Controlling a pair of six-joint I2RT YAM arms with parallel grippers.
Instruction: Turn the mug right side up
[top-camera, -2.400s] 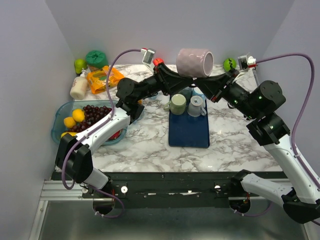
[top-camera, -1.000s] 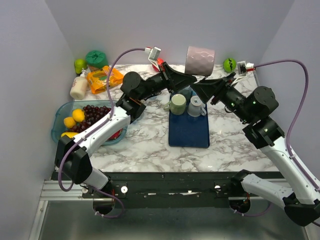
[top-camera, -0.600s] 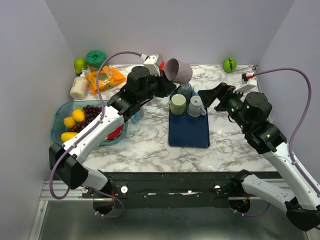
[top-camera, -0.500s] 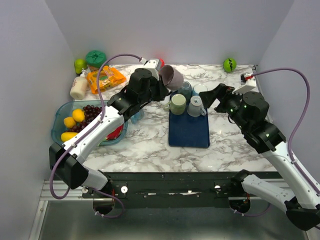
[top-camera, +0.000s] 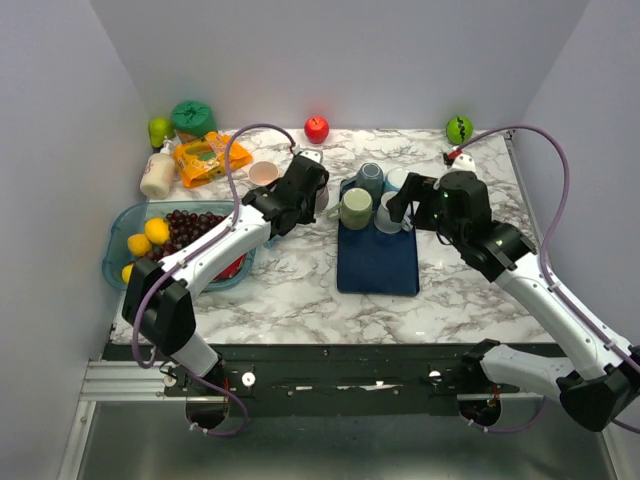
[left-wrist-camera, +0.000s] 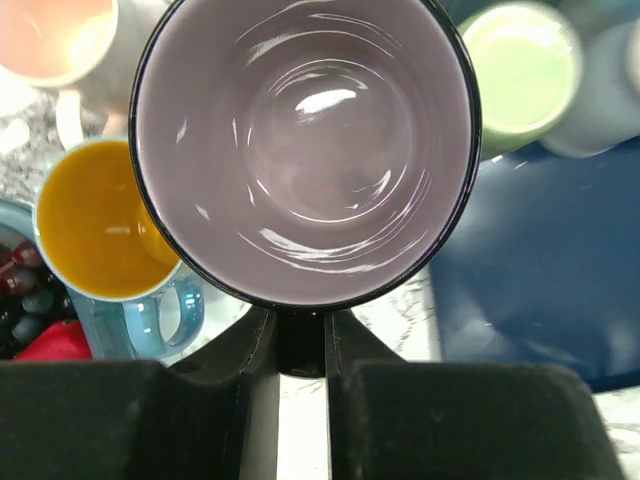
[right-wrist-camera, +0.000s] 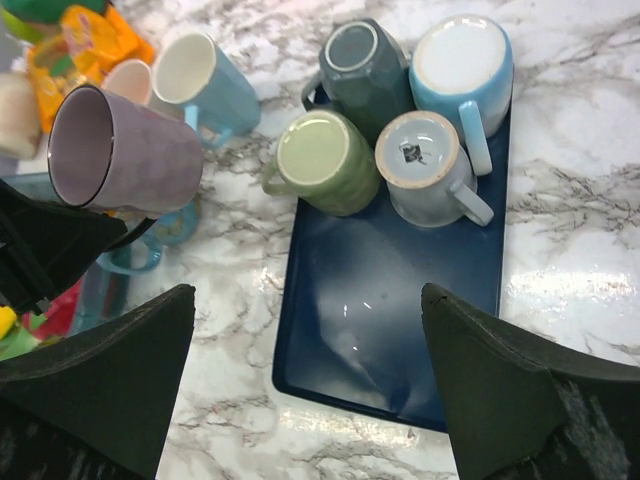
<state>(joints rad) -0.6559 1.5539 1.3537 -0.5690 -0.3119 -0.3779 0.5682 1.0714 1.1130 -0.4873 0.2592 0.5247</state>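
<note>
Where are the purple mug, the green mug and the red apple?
purple mug (right-wrist-camera: 135, 155): right wrist view, on its outer side.
green mug (right-wrist-camera: 313, 148): right wrist view, on its upturned bottom.
red apple (top-camera: 316, 129): top view, on its middle.

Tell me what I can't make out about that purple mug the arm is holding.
- Its base: the left wrist view looks straight into the purple mug, so whether it touches the table is hidden.
- Its handle: mostly covered there by the fingers.
- Top view: the left arm covers nearly all of it.
</note>
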